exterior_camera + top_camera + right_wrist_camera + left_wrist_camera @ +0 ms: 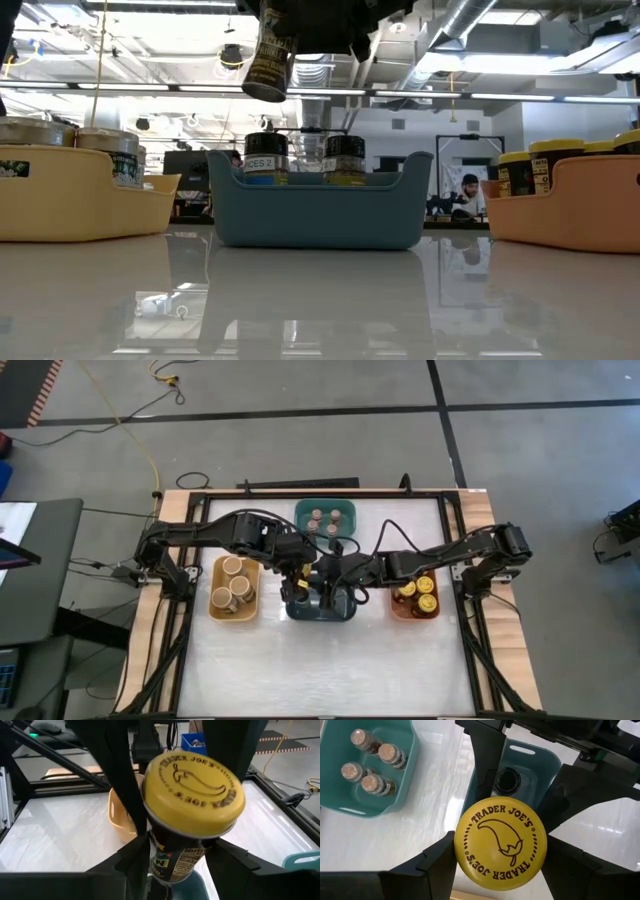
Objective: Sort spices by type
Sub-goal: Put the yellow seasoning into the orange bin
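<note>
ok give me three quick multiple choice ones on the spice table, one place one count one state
1. The raised yellow-lidded jar hangs over:
A the teal bin
B the dark-blue bin
C the bare table

2. Brown-topped jars in the teal bin:
A two
B four
C six

3. The raised jar is:
A tilted
B upright
C upside down

Answers:
1 B: the low view shows the yellow-lidded jar in the air above the dark-blue bin.
2 B: the left wrist view shows four brown-topped jars inside the teal bin.
3 A: in the low view it leans, lid end up.
</note>
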### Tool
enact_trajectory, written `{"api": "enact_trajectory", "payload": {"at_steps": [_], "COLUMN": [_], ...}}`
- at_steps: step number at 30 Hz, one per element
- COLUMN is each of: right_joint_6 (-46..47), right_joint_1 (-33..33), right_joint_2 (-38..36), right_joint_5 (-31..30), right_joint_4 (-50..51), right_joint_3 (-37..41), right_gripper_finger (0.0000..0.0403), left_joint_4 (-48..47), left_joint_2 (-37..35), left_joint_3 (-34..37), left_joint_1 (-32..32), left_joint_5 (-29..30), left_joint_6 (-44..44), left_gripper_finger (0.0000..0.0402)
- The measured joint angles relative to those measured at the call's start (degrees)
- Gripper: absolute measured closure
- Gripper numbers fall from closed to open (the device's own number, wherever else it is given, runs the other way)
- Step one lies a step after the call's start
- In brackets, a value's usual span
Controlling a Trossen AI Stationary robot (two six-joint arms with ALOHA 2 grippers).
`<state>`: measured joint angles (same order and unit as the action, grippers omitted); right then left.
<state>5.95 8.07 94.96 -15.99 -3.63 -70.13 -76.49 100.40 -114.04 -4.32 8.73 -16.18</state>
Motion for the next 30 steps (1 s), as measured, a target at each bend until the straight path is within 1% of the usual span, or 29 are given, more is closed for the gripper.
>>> {"api": "enact_trajectory", "payload": {"at_steps": [7,12,15,17,21,22,26,30], "right_joint_6": [-1.94,-3.61,-3.62,-3.61,-3.62,-3.64,-6.78,-7.76], "right_joint_1": [-0.45,-0.68,-1.13,-1.15,-1.12,-1.11,-1.18,-1.28], "right_joint_2": [0.04,0.04,0.04,0.04,0.04,0.04,-1.15,-4.60], "right_joint_5": [-0.03,-0.21,-0.26,-0.47,-0.56,-0.58,-0.73,-0.70], "right_joint_4": [-2.84,-3.09,-3.26,-3.29,-3.29,-3.19,0.11,6.96], "right_joint_3": [0.09,0.09,0.09,0.09,0.09,0.09,0.06,0.00], "right_gripper_finger": [0.0206,0.0210,0.0210,0.0210,0.0210,0.0210,0.0209,0.0210], "left_joint_4": [-0.08,0.31,0.17,0.17,0.13,0.11,0.61,0.01], "left_joint_2": [-0.07,-0.07,-0.07,-0.07,-0.07,-0.07,-0.01,0.04], "left_joint_3": [-0.03,-0.04,-0.04,-0.04,-0.07,-0.07,-0.07,0.00], "left_joint_1": [0.04,0.20,0.34,0.52,0.49,0.50,0.76,0.77], "left_joint_5": [0.02,0.97,2.41,2.65,3.73,3.76,4.31,5.74], "left_joint_6": [-0.10,5.07,5.43,5.82,5.61,5.63,5.69,6.30], "left_gripper_finger": [0.0153,0.0153,0.0154,0.0159,0.0182,0.0182,0.0182,0.0182]}}
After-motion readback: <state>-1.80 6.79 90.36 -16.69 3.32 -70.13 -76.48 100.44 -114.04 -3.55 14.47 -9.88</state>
